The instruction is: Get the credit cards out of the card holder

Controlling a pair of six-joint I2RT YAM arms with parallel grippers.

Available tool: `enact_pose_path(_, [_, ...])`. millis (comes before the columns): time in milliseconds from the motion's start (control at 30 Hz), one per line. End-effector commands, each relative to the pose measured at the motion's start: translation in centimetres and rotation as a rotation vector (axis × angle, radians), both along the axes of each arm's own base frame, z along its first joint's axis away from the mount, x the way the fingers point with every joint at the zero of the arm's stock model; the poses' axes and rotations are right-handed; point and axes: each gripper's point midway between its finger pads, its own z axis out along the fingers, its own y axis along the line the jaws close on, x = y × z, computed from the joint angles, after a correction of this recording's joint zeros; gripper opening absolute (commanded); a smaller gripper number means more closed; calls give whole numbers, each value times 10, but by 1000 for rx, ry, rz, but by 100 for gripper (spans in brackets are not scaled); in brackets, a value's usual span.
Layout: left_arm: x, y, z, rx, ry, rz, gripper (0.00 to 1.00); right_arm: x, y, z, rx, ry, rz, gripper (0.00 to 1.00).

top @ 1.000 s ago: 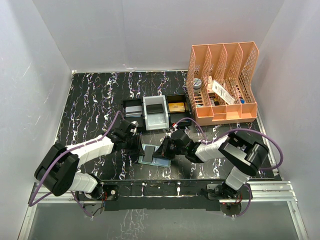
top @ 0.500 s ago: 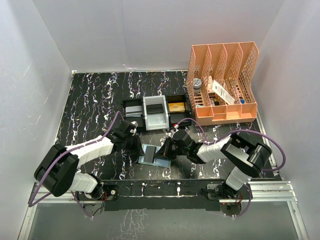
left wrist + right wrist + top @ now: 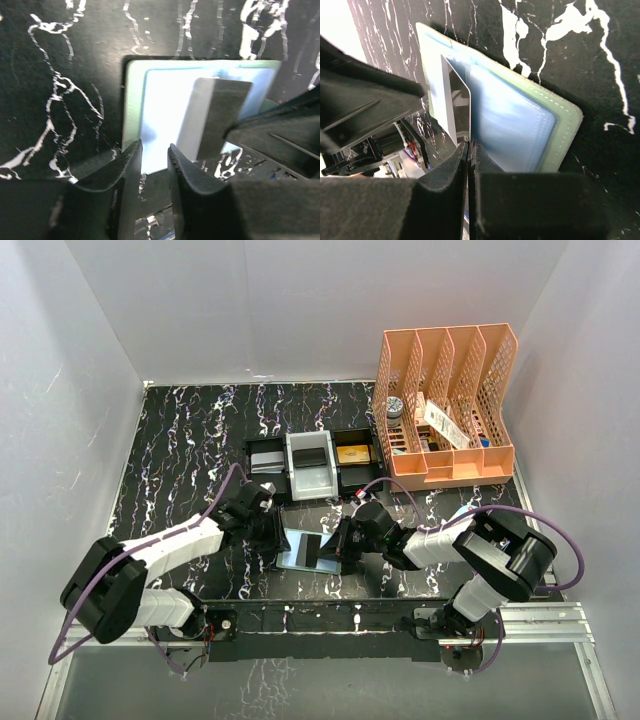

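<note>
The card holder [image 3: 160, 95] lies open on the table [image 3: 180, 460]. The right gripper [image 3: 469, 149] pinches a dark card [image 3: 457, 105], lower end hidden; left gripper [image 3: 152, 160] jaws narrow at the holder's edge, contact unclear

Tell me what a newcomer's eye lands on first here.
An open green card holder lies front centre on the marbled table. The right fingers pinch a dark card partly out of its pocket, while the left fingers sit at the holder's edge. A peach rack stands rear right.
</note>
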Motion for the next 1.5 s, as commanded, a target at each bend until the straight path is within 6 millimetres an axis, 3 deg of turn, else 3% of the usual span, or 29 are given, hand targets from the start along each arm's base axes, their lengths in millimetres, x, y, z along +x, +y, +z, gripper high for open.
enact_pose_path(0, [13, -18, 48, -67, -119, -14, 30, 5, 0, 4, 0, -30, -3, 0])
enact_pose_path(167, [13, -38, 60, -132, -146, -77, 36, 6, 1, 1, -10, -22, 5, 0])
enact_pose_path(300, [0, -51, 42, -176, -99, -132, 35, 6, 3, 2, -2, -23, 15, 0])
enact_pose_path(467, [-7, -39, 8, -89, -37, -115, 29, 6, 4, 7, 18, -30, 14, 0])
enact_pose_path(667, [-12, -6, -21, 100, 5, -48, 22, 7, 7, 15, 59, -36, 10, 1])
enact_pose_path(1000, [-19, -3, -29, 103, 21, -65, 19, 15, 21, 24, 128, -31, 1, 22])
enact_pose_path(1333, [-18, 2, -26, 121, 8, -55, 17, 29, 15, 18, 101, -36, -100, 13])
enact_pose_path(1467, [-16, -1, -25, 106, 6, -56, 16, 29, 22, 23, 137, -43, -93, 12])
